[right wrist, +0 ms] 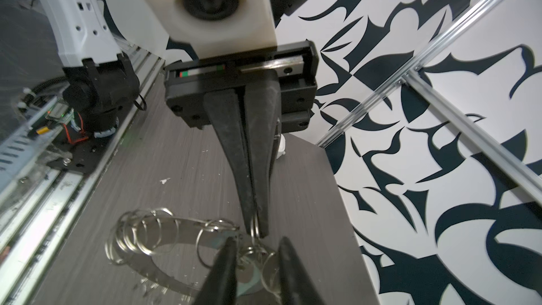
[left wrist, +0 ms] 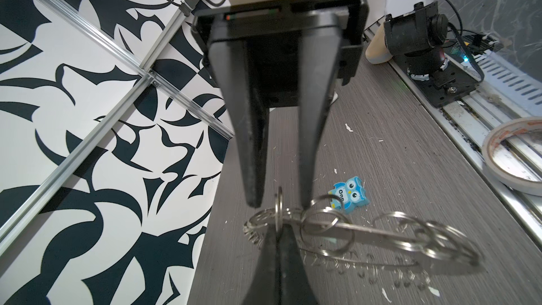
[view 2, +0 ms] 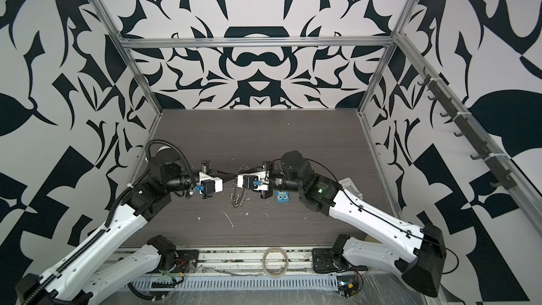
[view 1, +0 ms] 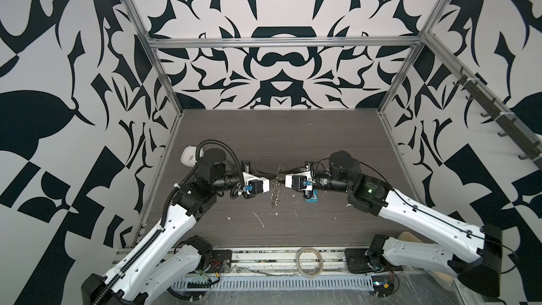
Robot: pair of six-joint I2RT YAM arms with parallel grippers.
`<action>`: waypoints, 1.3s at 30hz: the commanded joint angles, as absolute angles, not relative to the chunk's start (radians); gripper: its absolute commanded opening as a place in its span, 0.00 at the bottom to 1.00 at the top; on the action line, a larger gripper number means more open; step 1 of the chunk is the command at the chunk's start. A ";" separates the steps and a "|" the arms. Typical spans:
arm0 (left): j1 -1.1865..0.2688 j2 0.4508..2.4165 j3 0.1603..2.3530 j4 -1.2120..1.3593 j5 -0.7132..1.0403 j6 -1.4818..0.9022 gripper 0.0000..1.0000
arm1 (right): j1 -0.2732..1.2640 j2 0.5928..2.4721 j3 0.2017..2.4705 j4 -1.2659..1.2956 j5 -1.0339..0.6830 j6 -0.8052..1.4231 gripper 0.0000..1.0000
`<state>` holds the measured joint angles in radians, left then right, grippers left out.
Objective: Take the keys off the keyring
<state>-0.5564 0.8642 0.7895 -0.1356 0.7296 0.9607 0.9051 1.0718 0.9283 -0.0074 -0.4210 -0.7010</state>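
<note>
keyring (left wrist: pixel 381 233) pinched by left hand (left wrist: pixel 278 230), straddled by right hand (left wrist: pixel 280 204)

Blue owl figure (left wrist: pixel 349 195) on tabletop: word "One" printed on belly, legible in left wrist view, letters turned sideways there. In both top views owl's print too small to read. Tape roll (left wrist: pixel 516 154) on metal rail at table edge: orange print along inner core, too blurred to read. White dial device (view 1: pixel 192 156) behind left arm: dark marks on face, illegible.
</note>
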 commanded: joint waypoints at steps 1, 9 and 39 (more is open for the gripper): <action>-0.537 0.843 0.779 -0.084 0.753 0.949 0.00 | 0.910 1.014 0.931 0.041 -0.379 -0.659 0.38; -0.522 0.854 0.779 -0.064 0.778 0.938 0.00 | 0.875 0.956 0.860 0.095 -0.345 -0.547 0.31; -0.516 0.859 0.784 -0.069 0.798 0.930 0.00 | 0.754 1.120 0.820 0.325 -0.703 -0.098 0.57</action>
<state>-0.5209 0.8680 0.7856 -0.0929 0.7708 0.9314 0.7559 1.1145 0.7719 0.2752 -0.6491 -0.1562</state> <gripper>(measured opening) 0.041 0.552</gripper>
